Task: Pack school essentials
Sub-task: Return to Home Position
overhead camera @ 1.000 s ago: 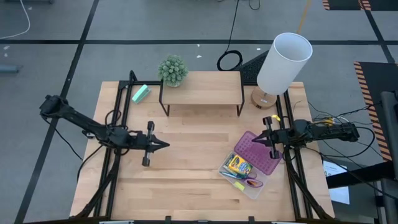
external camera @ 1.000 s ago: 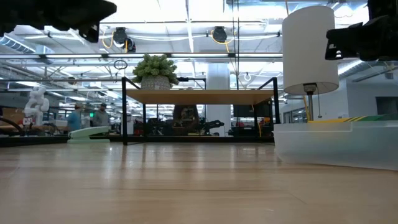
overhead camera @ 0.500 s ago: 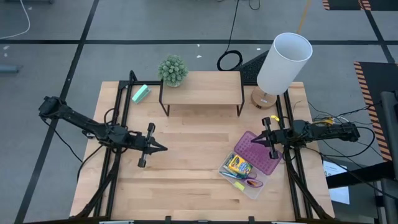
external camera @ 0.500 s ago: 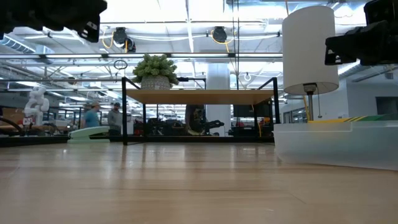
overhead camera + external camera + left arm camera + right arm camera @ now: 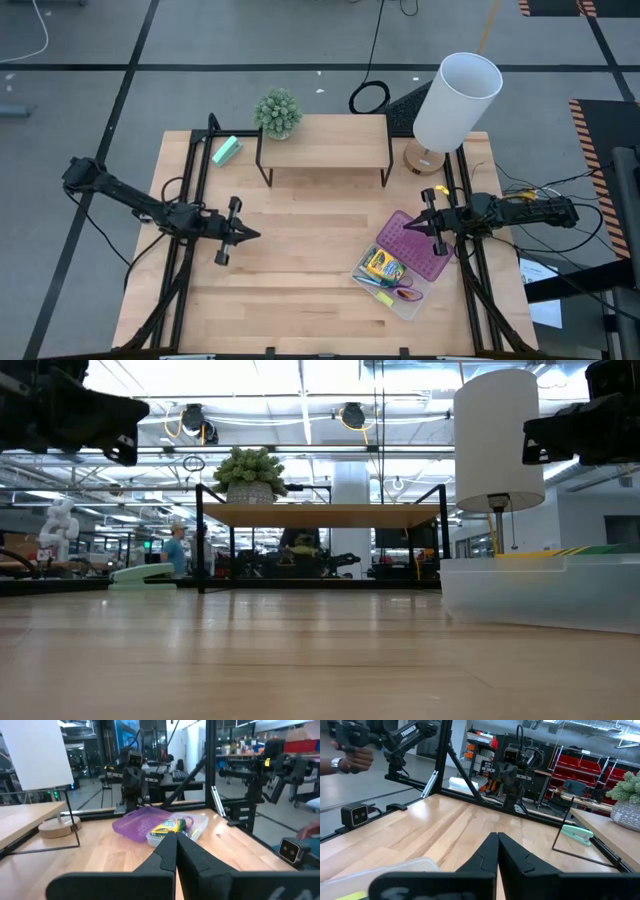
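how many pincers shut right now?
2. Left pincer shut, over bare wood on the table's left; right pincer shut, above the purple lid at the table's right.

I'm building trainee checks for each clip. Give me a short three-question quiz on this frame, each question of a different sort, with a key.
1. True or false: the yellow-green crayon box lies inside the clear plastic box.
2. Multiple choice: the purple perforated lid is (A) closed on the box, (B) leaning open beside the crayons, (C) on the wooden shelf.
3. Fill in: the left gripper is ___, holding nothing.

Key: 1 true; 2 B; 3 shut.
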Controlling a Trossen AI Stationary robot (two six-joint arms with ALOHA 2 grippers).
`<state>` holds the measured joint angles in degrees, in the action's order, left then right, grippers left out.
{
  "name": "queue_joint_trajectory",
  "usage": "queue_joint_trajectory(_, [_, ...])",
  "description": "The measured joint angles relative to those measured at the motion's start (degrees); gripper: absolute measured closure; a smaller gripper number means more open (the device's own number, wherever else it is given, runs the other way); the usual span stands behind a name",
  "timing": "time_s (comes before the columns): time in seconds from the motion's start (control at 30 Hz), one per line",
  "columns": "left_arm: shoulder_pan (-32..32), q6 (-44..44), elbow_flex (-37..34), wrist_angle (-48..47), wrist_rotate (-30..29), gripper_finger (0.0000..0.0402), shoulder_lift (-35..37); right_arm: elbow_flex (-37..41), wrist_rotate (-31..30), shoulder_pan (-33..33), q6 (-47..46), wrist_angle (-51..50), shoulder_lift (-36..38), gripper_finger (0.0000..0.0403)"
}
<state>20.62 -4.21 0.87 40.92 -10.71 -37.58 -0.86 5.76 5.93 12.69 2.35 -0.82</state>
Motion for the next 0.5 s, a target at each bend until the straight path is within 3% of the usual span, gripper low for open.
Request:
queue_joint_trajectory(0.27, [-0.1, -3.6, -0.3, -5.8, 1.2, 0.0400, 5.8, 0.0, 0.0, 0.0, 0.0, 0.0, 0.0, 0.0403])
queue_joint_trajectory(0.5, [-3.1, -5.5, -0.3, -14.8, 3.3, 0.0400, 15.8, 0.0, 0.0, 0.0, 0.0, 0.0, 0.0, 0.0403])
